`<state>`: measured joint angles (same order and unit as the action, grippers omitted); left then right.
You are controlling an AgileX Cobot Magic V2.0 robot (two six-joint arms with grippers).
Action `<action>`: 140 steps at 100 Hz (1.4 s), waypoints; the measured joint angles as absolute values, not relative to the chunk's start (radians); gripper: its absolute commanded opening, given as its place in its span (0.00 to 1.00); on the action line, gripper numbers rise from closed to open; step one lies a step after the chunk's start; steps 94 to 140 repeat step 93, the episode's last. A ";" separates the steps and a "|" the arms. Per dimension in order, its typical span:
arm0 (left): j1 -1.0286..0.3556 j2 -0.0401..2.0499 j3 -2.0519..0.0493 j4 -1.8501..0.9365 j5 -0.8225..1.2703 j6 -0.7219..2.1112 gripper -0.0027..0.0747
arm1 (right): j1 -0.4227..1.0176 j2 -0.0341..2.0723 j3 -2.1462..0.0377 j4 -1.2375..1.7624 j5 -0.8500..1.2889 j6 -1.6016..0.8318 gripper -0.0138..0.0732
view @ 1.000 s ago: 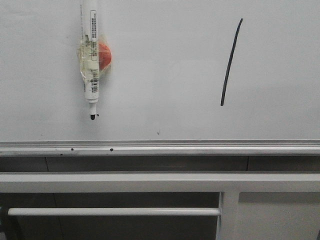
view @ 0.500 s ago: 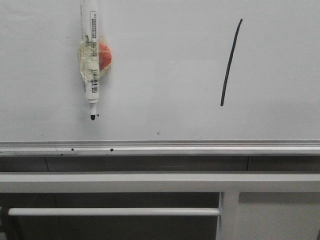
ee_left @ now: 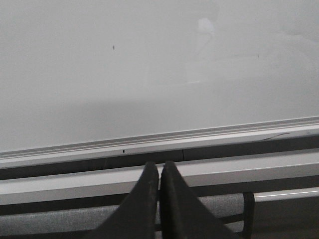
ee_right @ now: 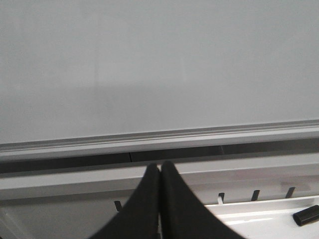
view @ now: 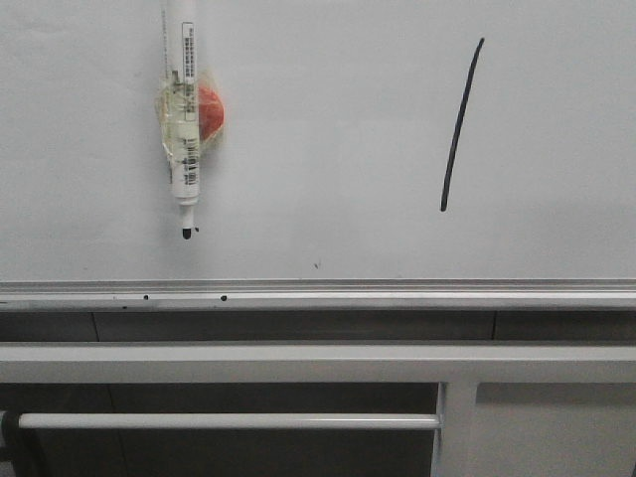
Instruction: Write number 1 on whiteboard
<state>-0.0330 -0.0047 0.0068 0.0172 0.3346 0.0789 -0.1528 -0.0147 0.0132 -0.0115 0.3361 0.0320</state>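
The whiteboard (view: 328,149) fills most of the front view, with its silver ledge (view: 318,294) along the bottom. The number 1 (view: 461,124) is a thin black slanted stroke at the upper right of the board. A white marker pen (view: 185,119) hangs tip down at the upper left, taped beside a red round piece (view: 210,110). Neither gripper shows in the front view. My left gripper (ee_left: 159,167) is shut and empty, low in front of the ledge (ee_left: 159,142). My right gripper (ee_right: 160,167) is shut and empty, also low before the board (ee_right: 159,64).
Grey-white metal frame bars (view: 318,362) run below the ledge, with a thin rail (view: 229,421) and an upright post (view: 455,427). A small black cap-like piece (ee_right: 305,215) lies on a white tray in the right wrist view. Tiny black dots (view: 223,297) mark the ledge.
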 measured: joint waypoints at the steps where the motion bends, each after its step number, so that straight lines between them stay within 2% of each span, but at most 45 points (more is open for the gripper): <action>1: -0.033 -0.005 0.007 0.017 0.335 0.079 0.01 | -0.153 -0.015 0.013 -0.013 0.336 0.032 0.09; 140: -0.033 -0.005 0.007 0.017 0.335 0.079 0.01 | -0.153 -0.015 0.013 -0.021 0.336 0.034 0.09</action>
